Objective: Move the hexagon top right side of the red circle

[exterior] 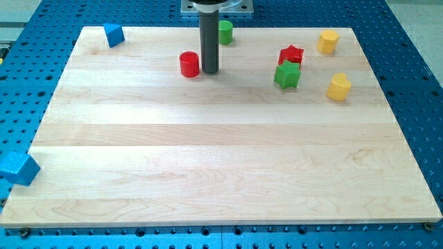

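The red circle (189,63) stands on the wooden board (221,173) near the view's top, left of centre. The yellow hexagon (328,41) sits far to its right, near the board's top right corner. My tip (210,71) rests on the board just right of the red circle, very close to it, and far left of the hexagon. The rod rises straight up from there.
A green round block (225,32) sits just behind the rod, partly hidden by it. A red star (291,54) touches a green star (286,75). A yellow heart (338,86) lies at the right, a blue triangle (113,34) at the top left, and a blue cube (17,168) off the board's left edge.
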### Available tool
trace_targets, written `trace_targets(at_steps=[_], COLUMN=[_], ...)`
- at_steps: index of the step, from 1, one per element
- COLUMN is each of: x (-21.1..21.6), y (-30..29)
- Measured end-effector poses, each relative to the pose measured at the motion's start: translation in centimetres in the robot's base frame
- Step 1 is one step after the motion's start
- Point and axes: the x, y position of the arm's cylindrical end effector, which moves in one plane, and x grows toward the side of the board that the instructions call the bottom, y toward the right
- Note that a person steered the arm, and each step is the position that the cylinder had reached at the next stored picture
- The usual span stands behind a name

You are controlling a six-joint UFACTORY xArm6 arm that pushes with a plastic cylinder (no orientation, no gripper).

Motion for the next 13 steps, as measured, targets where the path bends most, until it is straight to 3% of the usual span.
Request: trace_targets(at_steps=[2,3,4,5,6,8,9,10,11,12,13], x=[-3.5,0.5,0.4,-7.2,-9.9,-9.6,-3.7,-3.0,-5.7,-7.4,-3.8], y=[-2.2,-5.4,2.4,8.7,17.1,32.7,26.9,22.2,28.3,24.5,14.6])
